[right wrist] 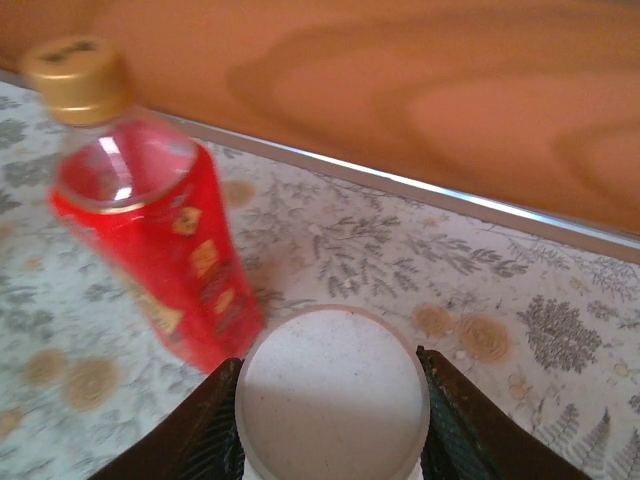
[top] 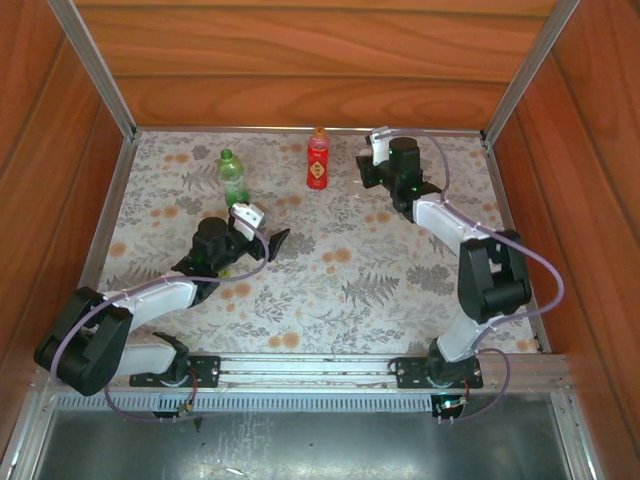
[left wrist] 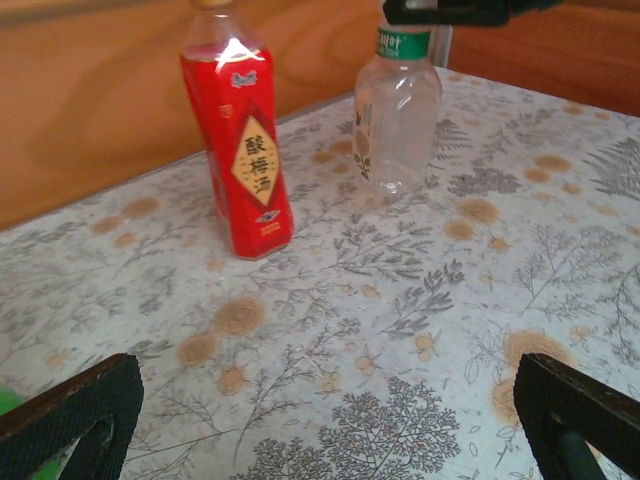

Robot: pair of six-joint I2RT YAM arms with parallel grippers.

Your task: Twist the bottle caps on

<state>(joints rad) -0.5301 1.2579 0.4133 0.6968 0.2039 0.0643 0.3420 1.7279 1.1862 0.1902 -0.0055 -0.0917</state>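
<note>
Two roles: right gripper (right wrist: 332,425) pinches white cap (right wrist: 332,385) atop clear bottle (left wrist: 397,110), upper frame, presumably for twisting; left gripper (left wrist: 325,420) fingers spread, empty, bottom edge.

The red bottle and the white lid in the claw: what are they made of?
The red bottle looks like clear plastic, glossy: its see-through shoulder glints, and a printed red sleeve wraps the body. The white cap, gripped by the right gripper, seems opaque plastic with a dull, faintly speckled top; the blur leaves the finish uncertain.
</note>
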